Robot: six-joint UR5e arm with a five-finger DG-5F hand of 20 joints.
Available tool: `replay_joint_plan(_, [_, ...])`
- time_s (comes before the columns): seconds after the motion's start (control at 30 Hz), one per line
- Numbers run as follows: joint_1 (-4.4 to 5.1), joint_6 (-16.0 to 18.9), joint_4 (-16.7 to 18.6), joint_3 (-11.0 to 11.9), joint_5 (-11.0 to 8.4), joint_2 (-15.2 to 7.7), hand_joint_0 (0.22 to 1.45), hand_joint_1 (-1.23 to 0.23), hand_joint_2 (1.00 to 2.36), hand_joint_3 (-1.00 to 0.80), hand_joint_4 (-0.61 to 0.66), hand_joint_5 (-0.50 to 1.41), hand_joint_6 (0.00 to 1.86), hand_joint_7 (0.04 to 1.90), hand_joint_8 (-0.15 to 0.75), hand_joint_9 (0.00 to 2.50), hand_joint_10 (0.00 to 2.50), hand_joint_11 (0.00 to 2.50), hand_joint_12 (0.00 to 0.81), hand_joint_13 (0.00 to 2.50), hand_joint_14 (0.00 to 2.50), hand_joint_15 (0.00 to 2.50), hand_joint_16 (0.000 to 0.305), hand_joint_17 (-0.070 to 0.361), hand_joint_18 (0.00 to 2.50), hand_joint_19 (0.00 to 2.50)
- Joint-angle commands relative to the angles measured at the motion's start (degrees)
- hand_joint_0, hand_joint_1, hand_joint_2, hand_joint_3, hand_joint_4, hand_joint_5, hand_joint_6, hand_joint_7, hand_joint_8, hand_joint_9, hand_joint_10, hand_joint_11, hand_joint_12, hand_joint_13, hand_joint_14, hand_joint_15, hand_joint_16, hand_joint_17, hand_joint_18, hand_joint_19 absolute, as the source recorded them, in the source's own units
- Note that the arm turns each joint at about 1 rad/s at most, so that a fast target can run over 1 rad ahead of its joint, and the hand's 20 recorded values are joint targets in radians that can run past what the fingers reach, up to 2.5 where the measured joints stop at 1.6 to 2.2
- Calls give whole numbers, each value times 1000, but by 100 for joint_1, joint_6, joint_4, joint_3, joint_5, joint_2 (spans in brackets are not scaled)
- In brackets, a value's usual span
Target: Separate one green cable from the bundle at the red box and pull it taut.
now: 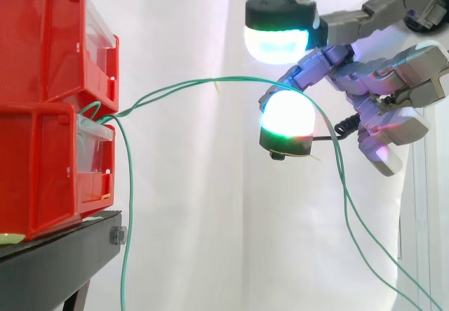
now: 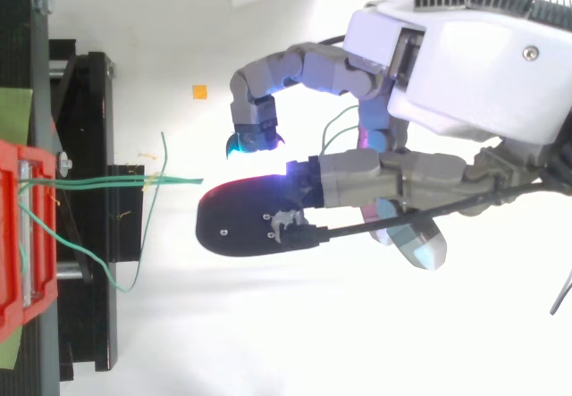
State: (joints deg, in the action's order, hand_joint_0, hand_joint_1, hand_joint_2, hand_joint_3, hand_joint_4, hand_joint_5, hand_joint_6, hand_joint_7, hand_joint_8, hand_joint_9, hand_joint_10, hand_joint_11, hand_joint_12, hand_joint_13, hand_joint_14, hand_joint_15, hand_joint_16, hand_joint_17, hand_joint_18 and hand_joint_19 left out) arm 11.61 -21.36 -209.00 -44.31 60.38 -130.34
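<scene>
Several thin green cables (image 1: 182,86) come out between the two stacked red bins (image 1: 42,51) at the left and arc right in a slack curve. Two of them run through the gap between two glowing pads (image 1: 277,44) of my hand (image 1: 382,79), over the lower pad (image 1: 286,114), then fall to the lower right. The pads stand apart and do not pinch the cables. From above, the cables (image 2: 107,181) leave the red bin (image 2: 18,235) and vanish under the hand (image 2: 393,177).
The bins rest on a black stand (image 1: 56,262). Another green strand (image 1: 126,220) hangs straight down beside the stand's edge. A white curtain is behind everything. A small orange square (image 2: 199,92) lies on the white floor.
</scene>
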Motion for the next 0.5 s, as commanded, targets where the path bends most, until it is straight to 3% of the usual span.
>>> replay_joint_plan(0.0, [-1, 0, 0, -8, 0, 0, 614, -470, 1000, -500, 18, 132, 548, 1282, 216, 2126, 25, 683, 380, 1646, 22, 703, 42, 94, 1210, 581])
replay_joint_plan(0.27, [-9, 0, 0, 1, 0, 0, 692, -578, 1000, -500, 13, 141, 518, 1354, 200, 2156, 27, 711, 382, 1647, 21, 686, 39, 87, 1236, 594])
replay_joint_plan(0.47, [-18, 0, -18, -8, 0, 0, 716, -652, 1012, -360, 6, 146, 507, 1387, 208, 2152, 27, 708, 373, 1639, 22, 688, 39, 88, 1233, 597])
